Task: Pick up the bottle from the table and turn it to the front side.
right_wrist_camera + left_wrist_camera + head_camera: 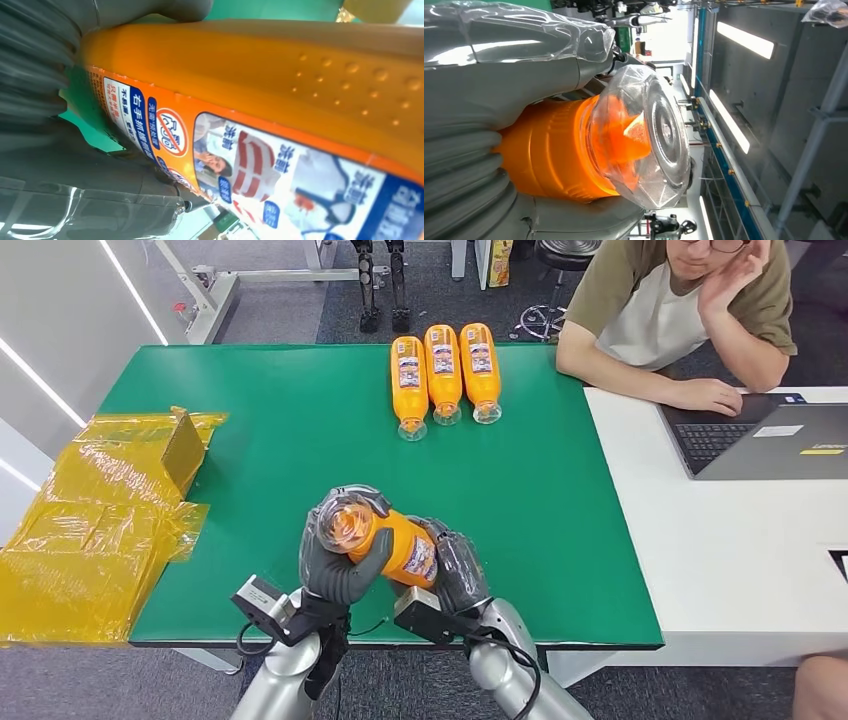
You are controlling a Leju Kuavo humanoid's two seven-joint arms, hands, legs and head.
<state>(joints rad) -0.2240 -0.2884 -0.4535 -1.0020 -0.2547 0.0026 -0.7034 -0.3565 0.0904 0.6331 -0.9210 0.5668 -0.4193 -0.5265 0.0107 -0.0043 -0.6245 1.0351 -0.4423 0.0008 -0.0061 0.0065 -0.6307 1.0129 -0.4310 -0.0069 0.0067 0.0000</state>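
I hold one orange bottle [385, 540] up off the green counter [280, 450], near its front edge, with both hands. My left hand [340, 555] wraps the end with the clear cap [649, 135], which tilts up toward my head camera. My right hand [458, 570] clasps the other end, where the printed label [260, 165] sits. From my right wrist, the label faces partly sideways, with warning icons and small pictures on it.

I judge that the lift is done and the turning step is in hand. The next move calls for rolling the bottle about its long axis until the label faces front, with one hand easing while the other keeps hold.

Three more orange bottles [443, 368] lie side by side at the far edge, caps toward me. A person [680, 310] sits at the adjoining white table beside a laptop [760, 440].
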